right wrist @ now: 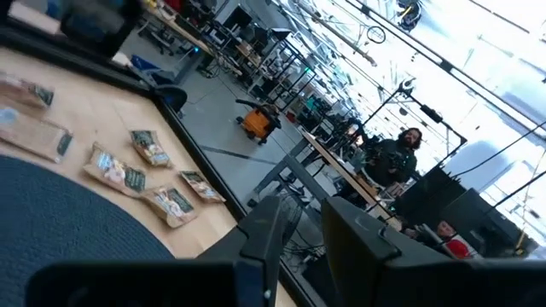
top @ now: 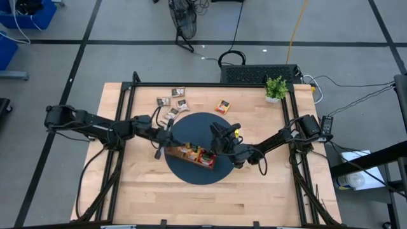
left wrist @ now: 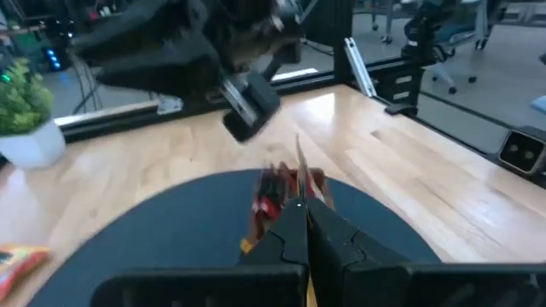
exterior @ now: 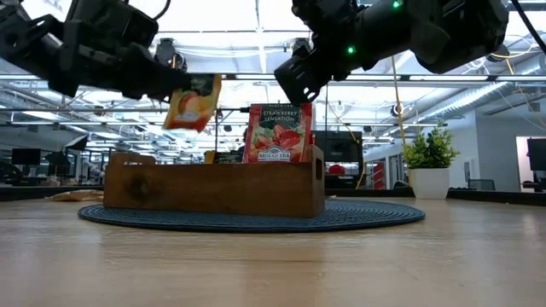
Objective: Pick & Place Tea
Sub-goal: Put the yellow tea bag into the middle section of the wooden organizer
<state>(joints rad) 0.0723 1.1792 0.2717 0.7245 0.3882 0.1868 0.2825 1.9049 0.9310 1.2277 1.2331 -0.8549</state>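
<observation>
A wooden tray (exterior: 213, 188) stands on a dark round mat (top: 191, 130). A red tea sachet (exterior: 280, 132) stands upright in the tray's right end. My left gripper (exterior: 171, 85) hangs over the tray's left end, shut on an orange sachet (exterior: 192, 102). My right gripper (exterior: 294, 83) hovers just above the red sachet; in its wrist view the right gripper (right wrist: 299, 230) is open, with nothing between the fingers. Several brown-and-white sachets (top: 173, 102) and one orange sachet (top: 222, 106) lie flat on the far part of the table. My left gripper pinches the orange sachet between its two fingers at the sachet's upper edge (exterior: 181, 85). In the wrist view the sachet shows edge-on (left wrist: 299, 170) past the shut fingertips. It hangs tilted below the fingers, clear of the tray.
A small green potted plant (top: 275, 88) stands at the table's far right corner. More sachets (top: 194, 152) fill the tray's compartments. Loose sachets (right wrist: 128, 170) lie beyond the mat's far edge. Bare wood stretches along the near side (top: 203, 203).
</observation>
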